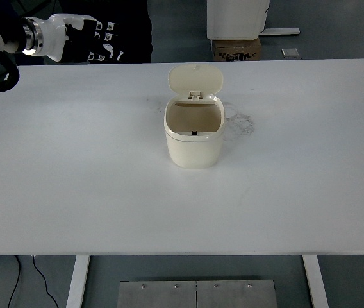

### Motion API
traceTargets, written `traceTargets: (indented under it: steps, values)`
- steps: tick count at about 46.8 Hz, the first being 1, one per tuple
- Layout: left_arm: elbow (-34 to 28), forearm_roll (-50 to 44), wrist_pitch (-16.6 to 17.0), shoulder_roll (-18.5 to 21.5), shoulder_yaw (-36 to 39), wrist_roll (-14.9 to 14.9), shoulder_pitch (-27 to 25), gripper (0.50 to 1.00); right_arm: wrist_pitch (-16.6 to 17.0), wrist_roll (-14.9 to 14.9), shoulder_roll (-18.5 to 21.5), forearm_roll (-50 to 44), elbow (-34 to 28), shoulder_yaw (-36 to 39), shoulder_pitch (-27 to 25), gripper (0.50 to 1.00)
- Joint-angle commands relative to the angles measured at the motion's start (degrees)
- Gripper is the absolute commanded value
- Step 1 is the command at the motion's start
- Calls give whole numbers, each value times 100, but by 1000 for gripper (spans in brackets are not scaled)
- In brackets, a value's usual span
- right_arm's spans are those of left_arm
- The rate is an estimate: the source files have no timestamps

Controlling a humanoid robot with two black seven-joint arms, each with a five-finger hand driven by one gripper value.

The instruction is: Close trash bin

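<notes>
One hand, the left hand (95,43), hovered open at the counter's far-left corner; the trash bin's raised lid (195,80) lay to its right.

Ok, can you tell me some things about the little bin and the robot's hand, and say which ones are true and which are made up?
1. The trash bin has its lid standing open. True.
2. The left hand is touching the lid. False: it is far off, over the table's far left corner.
3. The bin stands near the middle of the white table. True.
4. The bin lies tipped on its side. False: it stands upright.
5. The robot's right hand is pressing on the bin. False: no right hand shows at all.
</notes>
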Motion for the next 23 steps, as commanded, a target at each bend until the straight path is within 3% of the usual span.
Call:
traceTargets:
  steps: [1,23]
  values:
    - [-1,364,-108,-83,-5,-5,-58,1000,0,0,0,-1,0,0,0,991]
    - [60,1375,-380,-487,-22,83,-401,1000,0,0,0,-1,0,0,0,991]
